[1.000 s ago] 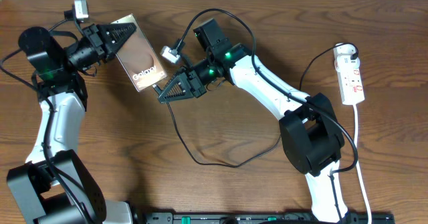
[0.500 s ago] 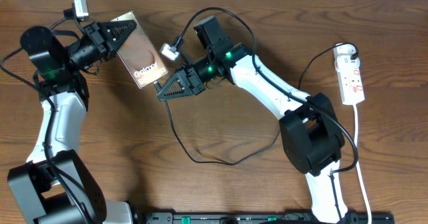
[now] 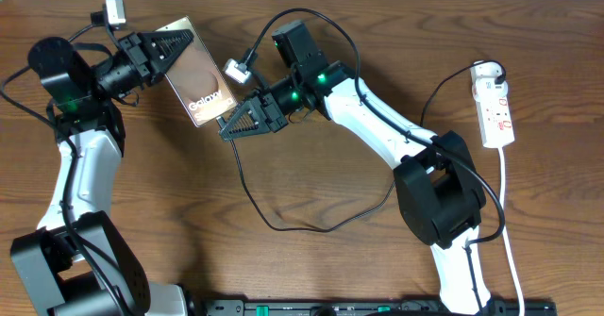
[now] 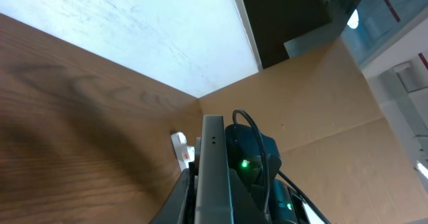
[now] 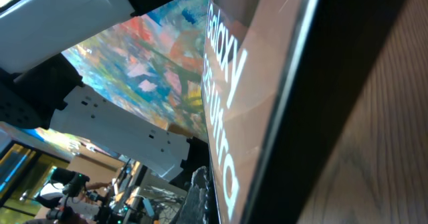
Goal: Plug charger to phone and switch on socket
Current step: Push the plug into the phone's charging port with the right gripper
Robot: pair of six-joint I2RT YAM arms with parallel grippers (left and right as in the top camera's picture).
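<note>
wooden table [image 3: 236, 259]. left gripper [image 3: 179, 45] clamps top end of phone [image 3: 200, 78], long axis slanting down-right. right gripper [image 3: 228, 130], nearer arm, pinched on charger [image 3: 311, 232]; phone's lower end just up-left of tips. socket [image 3: 495, 104] far right, well apart.
</note>
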